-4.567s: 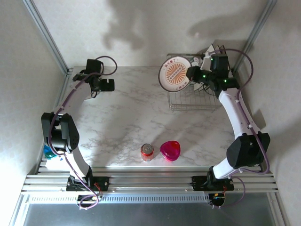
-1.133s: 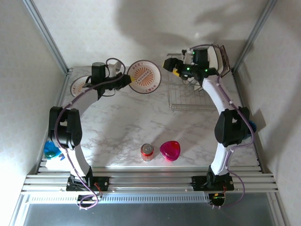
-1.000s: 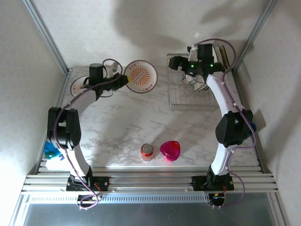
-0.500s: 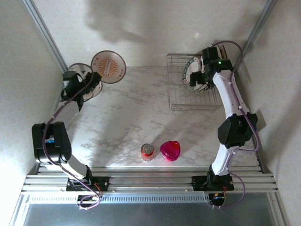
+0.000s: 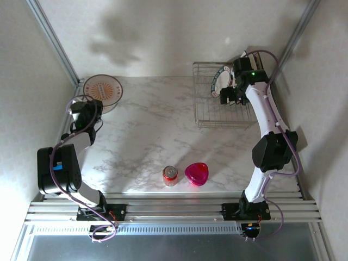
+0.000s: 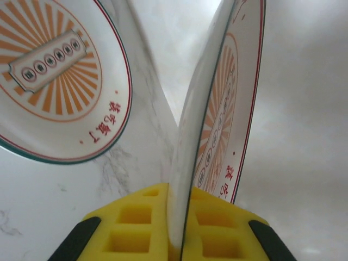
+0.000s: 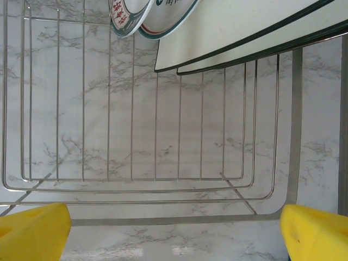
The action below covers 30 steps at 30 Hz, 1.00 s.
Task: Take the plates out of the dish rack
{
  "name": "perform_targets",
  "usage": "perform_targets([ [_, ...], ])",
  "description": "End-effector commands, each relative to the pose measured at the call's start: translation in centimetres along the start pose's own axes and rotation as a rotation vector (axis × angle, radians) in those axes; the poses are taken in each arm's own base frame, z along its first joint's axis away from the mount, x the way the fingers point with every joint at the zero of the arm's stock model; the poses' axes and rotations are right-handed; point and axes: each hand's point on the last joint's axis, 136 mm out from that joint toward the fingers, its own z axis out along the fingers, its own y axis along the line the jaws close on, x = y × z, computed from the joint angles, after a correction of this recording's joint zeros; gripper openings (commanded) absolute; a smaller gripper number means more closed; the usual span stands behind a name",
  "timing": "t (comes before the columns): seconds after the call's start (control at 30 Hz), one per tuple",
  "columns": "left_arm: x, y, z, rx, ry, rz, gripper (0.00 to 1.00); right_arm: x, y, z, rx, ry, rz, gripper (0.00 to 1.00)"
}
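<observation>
**Desk:** Left side, status?

**Operator:** I read the left gripper [image 6: 179, 231] clamped on a round sunburst plate [image 6: 228, 109], with the rim edge-on between the yellow pads [image 6: 136, 223]. The plate is at the far-left corner of the marble table [image 5: 152, 130], held above a second matching plate [image 6: 54, 65] that lies on the marble. I cannot tell whether the two touch.

**Desk:** Right side?

**Operator:** The right gripper [image 7: 174, 231] hangs over the wire dish rack [image 7: 130, 179] at far right. Its jaws are spread wide with nothing between them. In the rack I see round green-rimmed plates [image 7: 130, 16] and square cream plates [image 7: 244, 27] leaning at the far end. A soda can [image 5: 170, 175] and a pink heart-shaped dish [image 5: 197, 174] stand side by side near the front edge.
</observation>
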Motion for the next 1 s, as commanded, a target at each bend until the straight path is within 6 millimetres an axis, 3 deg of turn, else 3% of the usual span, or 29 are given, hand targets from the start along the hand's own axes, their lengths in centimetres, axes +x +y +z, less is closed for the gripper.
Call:
perform_targets([
  [0.0,-2.8,-2.2,-0.2,0.107,-0.122,-0.063,0.0,0.5,0.3,-0.1,-0.026,0.012,-0.011,0.99],
  [0.4,-3.5,2.2,2.3,0.034,-0.161,-0.139,0.0,0.5,0.7,0.8,-0.036,0.032,-0.017,0.99],
  [0.97,-3.5,5.9,5.6,-0.065,-0.154,-0.135,0.0,0.4,1.6,2.1,-0.044,0.058,-0.031,0.99],
])
